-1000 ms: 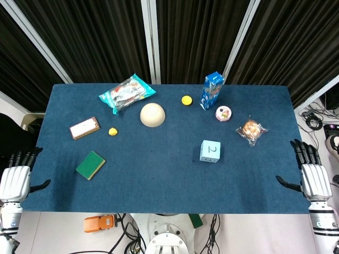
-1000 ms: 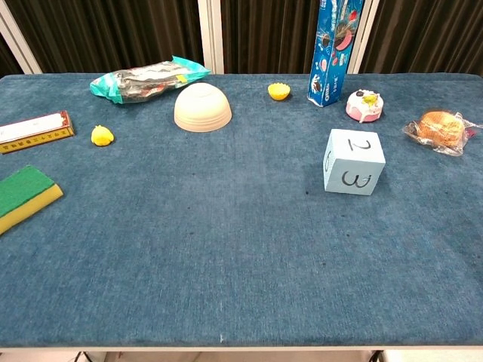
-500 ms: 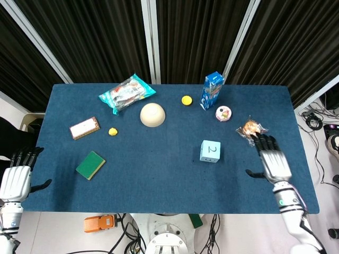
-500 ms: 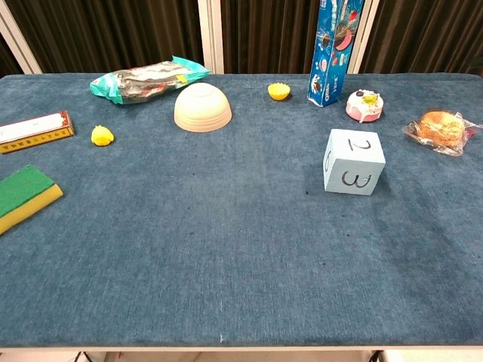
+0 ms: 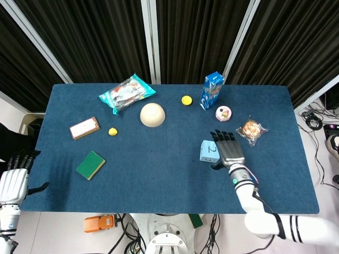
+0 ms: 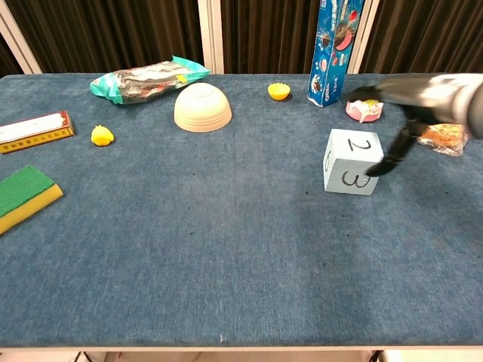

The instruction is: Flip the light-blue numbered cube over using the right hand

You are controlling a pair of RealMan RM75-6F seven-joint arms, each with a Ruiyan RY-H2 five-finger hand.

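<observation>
Sitting just left of right hand (image 5: 229, 150): light-blue numbered cube (image 6: 353, 161), fingers spread.

My right hand (image 5: 229, 150): silver-grey metal back plate, black fingers (image 5: 222, 136), black thumb. Wrist grey with small green-lit dot. Forearm white, glossy, rounded, with black bands near elbow. In chest view I see it blurred, pale grey with dark fingers. My left hand (image 5: 14, 177): same build, silver-white back, black fingers, white cuff below.
</observation>
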